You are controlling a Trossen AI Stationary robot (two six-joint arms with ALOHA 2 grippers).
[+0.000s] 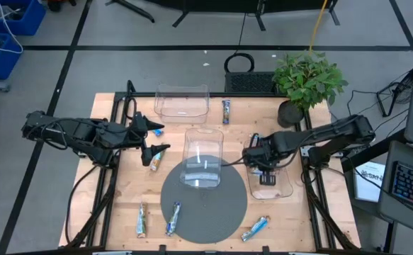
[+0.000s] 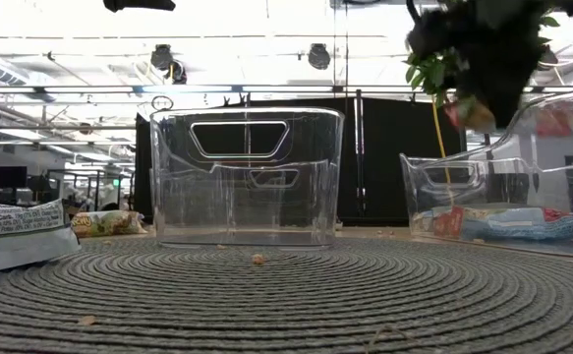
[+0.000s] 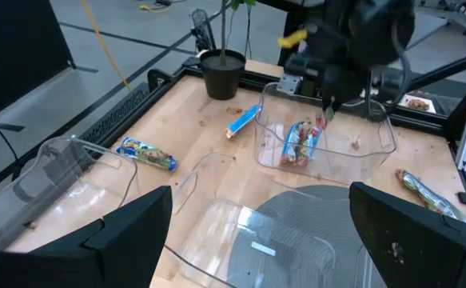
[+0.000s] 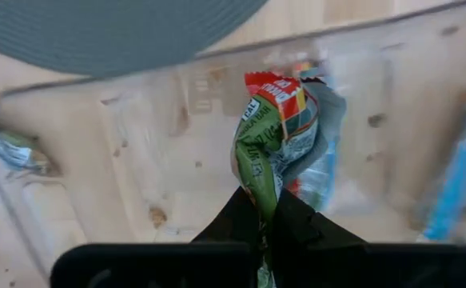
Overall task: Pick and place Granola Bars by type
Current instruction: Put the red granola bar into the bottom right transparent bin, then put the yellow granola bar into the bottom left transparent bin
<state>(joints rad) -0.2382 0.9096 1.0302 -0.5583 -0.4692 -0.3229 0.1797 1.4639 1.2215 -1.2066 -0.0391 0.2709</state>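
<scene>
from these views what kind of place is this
Probably a robotics lab or workshop: a wooden table with two mounted arms, blue storage crates on a taped floor, and desks with monitors under open ceiling lights.

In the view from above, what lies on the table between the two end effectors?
In the high view, a clear plastic bin stands between the left end effector and the right end effector, partly on the round grey mat.

A clear bin (image 1: 203,161) stands on the round mat's (image 1: 220,216) far part; another (image 1: 182,101) and a potted plant (image 1: 304,81) crowd the table's (image 1: 114,205) far edge; a snack bar lies on the mat's near left part.
</scene>
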